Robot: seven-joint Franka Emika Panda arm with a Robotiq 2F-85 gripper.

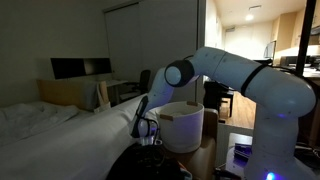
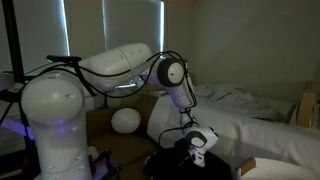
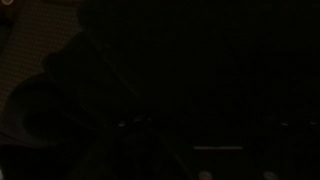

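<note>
- Dim bedroom: a bed (image 1: 45,120) with pale, rumpled sheets fills the ground behind the work area, and most detail is lost to shadow.
- Arm (image 1: 235,75): white, bending down from its elbow joint to a low point in both exterior views.
- Tool (image 1: 147,128): hangs just above a dark round object (image 1: 150,163); whether the two touch cannot be told.
- Tool state: partly open; whether it is moving cannot be told. Its fingers merge with the dark ground in both exterior views.
- Dark round object: lies directly beneath the tool, cut off by the lower frame edge; its kind is not identifiable.
- White tub (image 1: 182,125): stands just beside the tool, its near side in plain view.
- Wrist view: almost wholly black, with faint outlines only and nothing nameable.
</note>
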